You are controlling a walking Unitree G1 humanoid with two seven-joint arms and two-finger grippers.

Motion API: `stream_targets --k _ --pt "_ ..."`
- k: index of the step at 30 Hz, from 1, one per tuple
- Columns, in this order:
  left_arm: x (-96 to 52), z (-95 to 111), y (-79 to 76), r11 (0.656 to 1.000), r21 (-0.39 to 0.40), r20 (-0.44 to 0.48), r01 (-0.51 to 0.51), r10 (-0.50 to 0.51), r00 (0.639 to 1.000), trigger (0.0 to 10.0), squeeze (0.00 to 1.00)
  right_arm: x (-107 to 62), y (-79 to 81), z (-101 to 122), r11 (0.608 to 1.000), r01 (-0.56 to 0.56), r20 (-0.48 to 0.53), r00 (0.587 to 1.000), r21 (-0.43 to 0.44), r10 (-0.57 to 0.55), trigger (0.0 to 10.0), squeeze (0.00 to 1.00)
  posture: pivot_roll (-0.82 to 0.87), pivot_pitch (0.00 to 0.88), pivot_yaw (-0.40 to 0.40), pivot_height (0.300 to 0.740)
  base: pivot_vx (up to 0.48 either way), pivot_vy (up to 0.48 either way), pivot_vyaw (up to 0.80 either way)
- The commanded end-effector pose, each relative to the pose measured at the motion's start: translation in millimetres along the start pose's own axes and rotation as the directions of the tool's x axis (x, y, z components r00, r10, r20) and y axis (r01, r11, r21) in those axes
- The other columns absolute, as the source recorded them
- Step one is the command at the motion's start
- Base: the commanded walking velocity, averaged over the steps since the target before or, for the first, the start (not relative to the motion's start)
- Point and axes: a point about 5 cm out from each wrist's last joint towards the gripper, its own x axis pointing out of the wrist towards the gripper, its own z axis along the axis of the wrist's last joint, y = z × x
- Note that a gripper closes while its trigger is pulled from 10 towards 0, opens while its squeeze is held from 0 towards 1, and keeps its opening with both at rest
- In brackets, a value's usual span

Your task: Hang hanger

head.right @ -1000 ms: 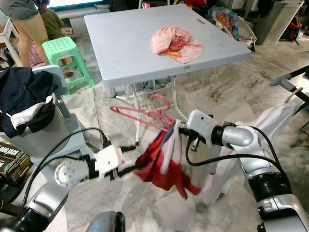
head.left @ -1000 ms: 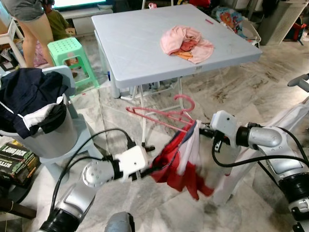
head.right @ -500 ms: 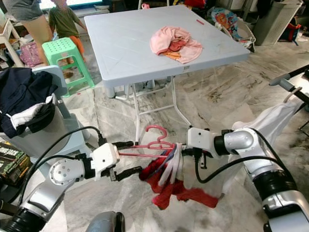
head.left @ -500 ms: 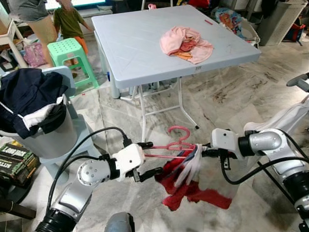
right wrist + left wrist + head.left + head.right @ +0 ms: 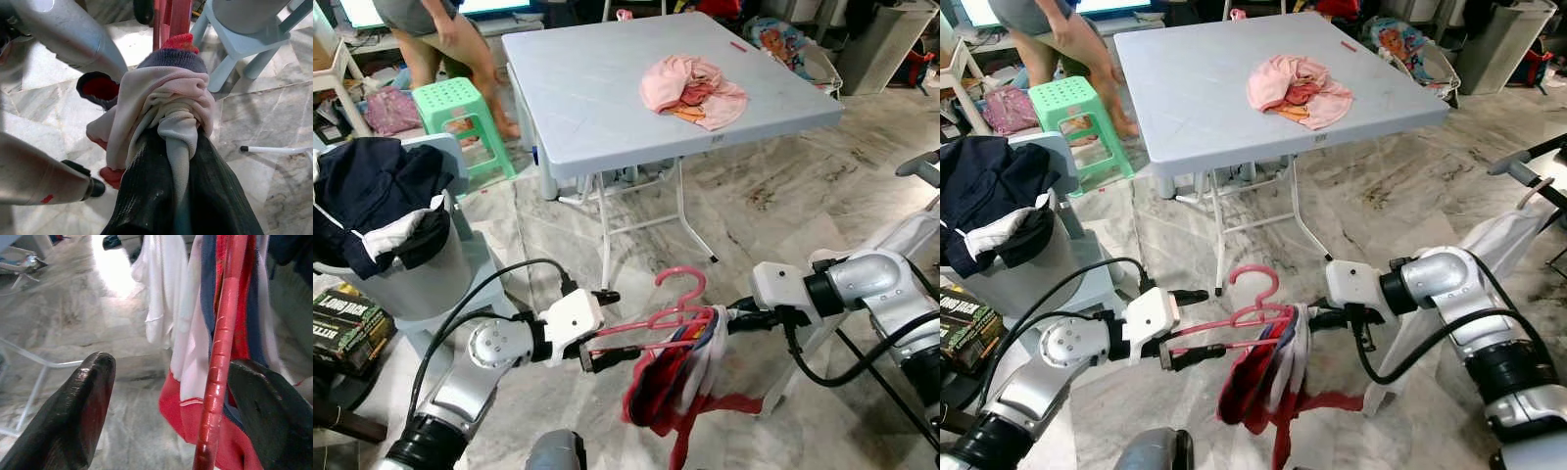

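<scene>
A pink hanger [image 5: 668, 315] hangs level over the floor in front of me, hook up. A red, white and navy garment [image 5: 674, 384] is bunched on its right end and droops down. My left gripper [image 5: 626, 324] is open, and the hanger's lower bar [image 5: 220, 357] runs between its two fingers [image 5: 83, 411], close to one of them. My right gripper [image 5: 722, 316] is shut on the bunched cloth [image 5: 168, 112] at the hanger's right end.
A grey folding table [image 5: 597, 108] with a pink heap of clothes [image 5: 693, 90] stands just beyond. At the left are a grey bin of dark clothes [image 5: 372, 201], a green stool [image 5: 458, 98] and a person's legs [image 5: 460, 44]. A white garment [image 5: 915, 235] hangs at the right.
The hanger has levelled out from tilted and the garment now hangs bunched at its right end. My left gripper is still open and stands around the bar. The person behind has moved.
</scene>
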Motion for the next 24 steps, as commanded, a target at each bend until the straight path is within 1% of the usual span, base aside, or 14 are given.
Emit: stream_targets --k 1,7,9,15,24 --pt "2.7 0 -0.4 1.000 -0.009 -0.002 0.025 -0.025 1.000 0.0 0.00 -5.0 0.0 5 0.999 -0.023 -0.009 1.000 -0.035 0.023 10.0 0.00 0.00 0.000 -0.004 0.740 0.000 0.000 0.00" --pt "6.8 -1 -1.8 0.998 -0.027 0.001 0.064 -0.064 0.998 0.0 0.00 -5.2 -1.1 7 0.999 -0.024 -0.012 1.000 -0.040 0.023 10.0 0.00 -0.01 0.000 -0.005 0.740 0.000 0.000 0.00" --pt "7.8 -1 -3.1 0.995 -0.046 0.005 0.088 -0.088 0.996 0.0 0.00 -4.9 -0.8 6 0.999 -0.028 -0.015 1.000 -0.043 0.027 10.0 0.00 -0.01 0.000 -0.004 0.740 0.000 0.000 0.00" --pt "9.7 -2 -2.3 0.994 -0.023 -0.002 0.103 -0.103 0.995 0.0 0.00 -4.9 -0.6 6 0.999 -0.034 -0.018 0.999 -0.042 0.033 10.0 0.00 -0.01 0.000 -0.006 0.740 0.000 0.000 0.00" --pt "12.8 -2 -2.3 0.993 -0.025 -0.001 0.116 -0.116 0.993 0.0 0.00 -3.9 -1.0 7 0.999 -0.035 -0.015 0.999 -0.040 0.035 10.0 0.00 -0.01 0.000 -0.007 0.740 0.000 0.000 0.00"
